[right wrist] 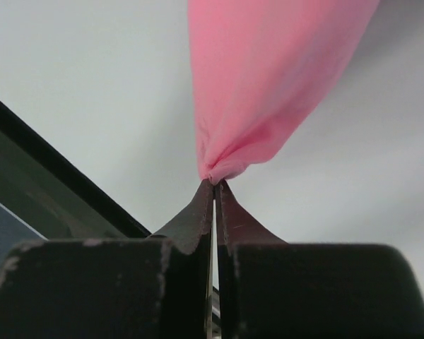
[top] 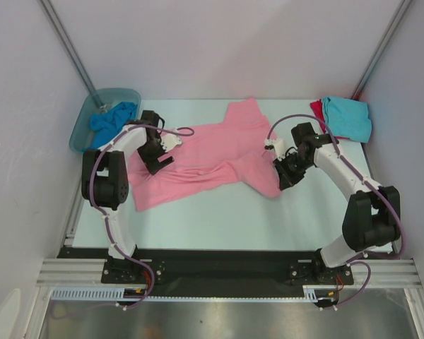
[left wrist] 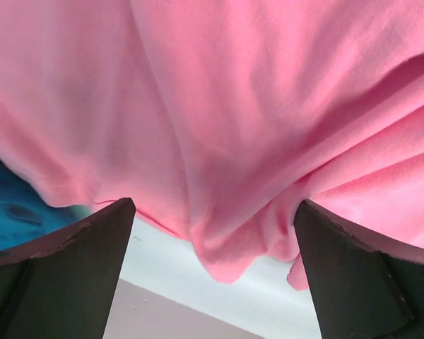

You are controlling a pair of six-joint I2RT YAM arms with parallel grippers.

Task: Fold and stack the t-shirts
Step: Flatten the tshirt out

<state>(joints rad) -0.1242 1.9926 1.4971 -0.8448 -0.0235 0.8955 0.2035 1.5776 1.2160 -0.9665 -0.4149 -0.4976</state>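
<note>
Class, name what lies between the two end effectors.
The light pink t-shirt lies crumpled between the left end effector and the right end effector. The top external view shows it.

Brightly and evenly lit from overhead, with only faint, soft shadows beneath the arms [top: 109, 176] and along the folds of the pink t-shirt [top: 212, 159] on the pale counter [top: 219, 219]. Dull sheen off the metal sheet [top: 219, 321] past the near edge. Sharp from above. Soft and blurred at close range in the left wrist view, with dark, shaded fingers [left wrist: 63, 275]. Fairly crisp at the right hand [right wrist: 214, 183].
</note>
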